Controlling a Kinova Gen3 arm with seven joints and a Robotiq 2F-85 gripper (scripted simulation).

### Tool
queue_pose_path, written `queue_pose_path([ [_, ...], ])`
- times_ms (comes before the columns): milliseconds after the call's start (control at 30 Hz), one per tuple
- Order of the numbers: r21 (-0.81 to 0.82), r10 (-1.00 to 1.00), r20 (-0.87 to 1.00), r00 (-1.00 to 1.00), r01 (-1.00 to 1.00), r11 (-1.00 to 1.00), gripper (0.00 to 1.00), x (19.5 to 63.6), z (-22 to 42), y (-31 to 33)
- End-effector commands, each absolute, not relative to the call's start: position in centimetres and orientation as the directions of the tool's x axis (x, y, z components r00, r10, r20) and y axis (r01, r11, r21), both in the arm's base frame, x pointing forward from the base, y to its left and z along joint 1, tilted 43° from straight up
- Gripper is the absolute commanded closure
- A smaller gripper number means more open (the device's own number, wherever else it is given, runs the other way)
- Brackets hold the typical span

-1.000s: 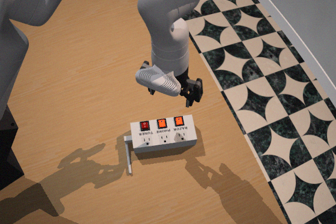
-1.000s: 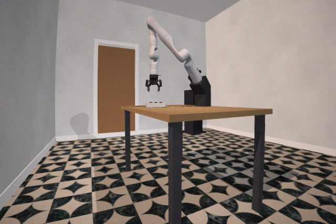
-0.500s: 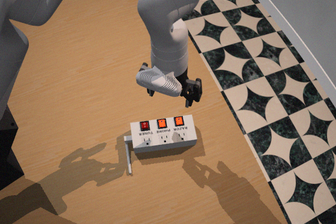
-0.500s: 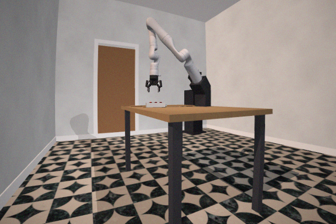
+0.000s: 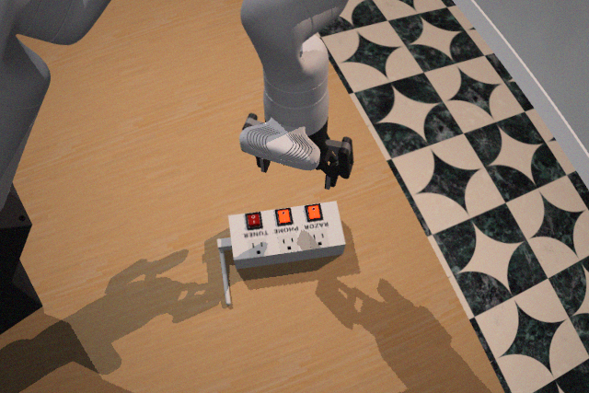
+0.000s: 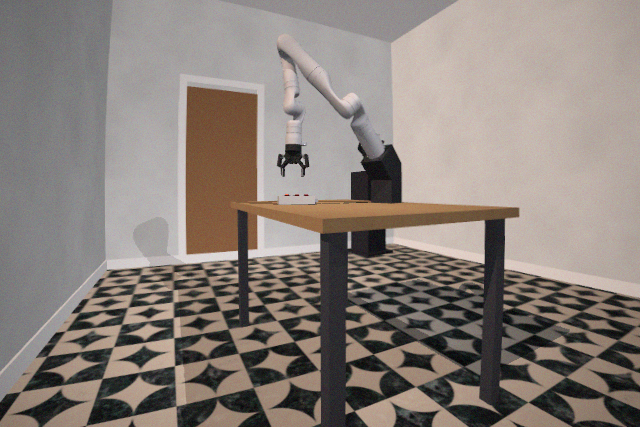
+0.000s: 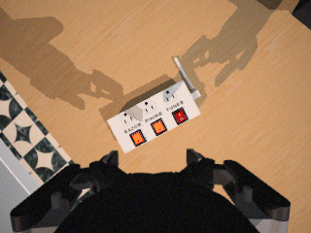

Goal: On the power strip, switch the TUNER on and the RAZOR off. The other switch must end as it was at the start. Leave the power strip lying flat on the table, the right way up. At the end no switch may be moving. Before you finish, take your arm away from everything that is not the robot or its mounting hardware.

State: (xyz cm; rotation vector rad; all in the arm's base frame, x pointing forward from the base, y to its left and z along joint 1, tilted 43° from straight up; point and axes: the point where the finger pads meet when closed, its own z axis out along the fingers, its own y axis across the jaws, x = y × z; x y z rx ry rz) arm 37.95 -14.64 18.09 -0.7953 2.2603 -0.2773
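The white power strip point(image 5: 266, 254) point(image 6: 296, 200) point(image 7: 117, 127) lies flat on the table, switches up. The TUNER switch point(image 5: 254, 220) point(image 7: 180, 116) is dark red, unlit. The PHONE switch point(image 5: 283, 216) point(image 7: 157, 126) and the RAZOR switch point(image 5: 313, 212) point(image 7: 138, 138) glow orange. My gripper point(image 5: 296, 177) point(image 6: 293, 174) point(image 7: 153, 156) is open and empty, pointing down, well above the table. In the wrist view the strip lies just beyond the fingertips; the fingers touch nothing.
A grey cord point(image 5: 225, 276) point(image 7: 185, 75) sticks out from the TUNER end of the strip and lies on the wooden table point(image 5: 143, 141) point(image 6: 413, 211) point(image 7: 243, 121). The table edge is past the RAZOR end. Arm shadows fall around the strip.
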Motion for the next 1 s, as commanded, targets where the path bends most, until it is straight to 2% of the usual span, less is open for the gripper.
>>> queue_pose_path([
  [0,-0.408,-0.619,-0.558,-0.552,-0.467,0.785,0.00,38.0,18.1,-14.4],
  [967,-0.522,-0.773,-0.433,-0.463,-0.571,0.634,0.00,39.3,16.6,-13.6],
])
